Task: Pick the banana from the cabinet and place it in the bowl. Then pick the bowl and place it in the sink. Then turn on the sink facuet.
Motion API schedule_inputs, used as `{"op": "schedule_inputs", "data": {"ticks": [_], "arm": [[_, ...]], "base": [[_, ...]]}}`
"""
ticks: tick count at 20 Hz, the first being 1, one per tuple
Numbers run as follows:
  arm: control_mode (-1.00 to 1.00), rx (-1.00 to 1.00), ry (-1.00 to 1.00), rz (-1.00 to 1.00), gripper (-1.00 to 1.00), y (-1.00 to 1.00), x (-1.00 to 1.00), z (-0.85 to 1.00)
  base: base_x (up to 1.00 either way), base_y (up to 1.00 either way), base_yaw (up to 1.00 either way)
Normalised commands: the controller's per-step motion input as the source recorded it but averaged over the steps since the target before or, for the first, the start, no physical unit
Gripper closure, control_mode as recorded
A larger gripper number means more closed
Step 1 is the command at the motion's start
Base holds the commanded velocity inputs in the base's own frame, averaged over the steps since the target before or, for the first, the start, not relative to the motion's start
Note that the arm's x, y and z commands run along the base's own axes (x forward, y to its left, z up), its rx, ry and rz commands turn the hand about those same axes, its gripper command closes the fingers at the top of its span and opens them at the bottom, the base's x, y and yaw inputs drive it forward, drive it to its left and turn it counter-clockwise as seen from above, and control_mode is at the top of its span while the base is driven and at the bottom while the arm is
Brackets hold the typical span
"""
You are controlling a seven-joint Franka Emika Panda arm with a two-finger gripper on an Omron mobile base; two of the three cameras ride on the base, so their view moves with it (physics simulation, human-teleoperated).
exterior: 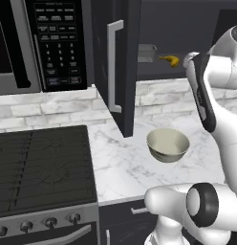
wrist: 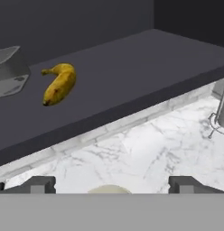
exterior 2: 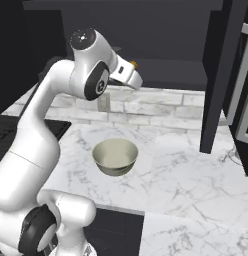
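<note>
Step one, approach: gripper (wrist: 112, 184) jaws wide, empty; banana (wrist: 59, 83) on cabinet shelf (wrist: 132, 67), seemingly beyond reach; advance, centre.

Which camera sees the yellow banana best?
The hand view: the banana lies whole and large on the dark cabinet shelf beside a metal pan. The left base view shows it small and far; in the right base view the arm hides nearly all of it.

Flat even rendered light, dim dark cabinet (exterior: 125, 57) interior, soft gloss on bowl (exterior: 168, 144), slightly soft focus
</note>
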Motion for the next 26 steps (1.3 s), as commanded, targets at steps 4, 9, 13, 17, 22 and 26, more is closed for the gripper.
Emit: {"op": "schedule_inputs", "data": {"ticks": [4,9,13,17,22,26], "arm": [[-1.00,-0.04,0.03,0.23,-1.00,0.17,0.40,-0.14],[-1.00,-0.03,0.02,0.08,-1.00,0.00,0.30,0.09],[-1.00,-0.07,0.00,0.01,-1.00,0.00,0.15,0.10],[-1.00,-0.06,0.00,0.00,-1.00,0.00,0.12,0.00],[-1.00,-0.03,0.00,0.00,-1.00,0.04,0.23,-0.07],[-1.00,0.00,0.00,0.00,-1.00,0.18,0.29,-0.06]], "base": [[0.00,0.00,0.00],[0.00,0.00,0.00],[0.00,0.00,0.00],[0.00,0.00,0.00],[0.00,0.00,0.00],[0.00,0.00,0.00]]}}
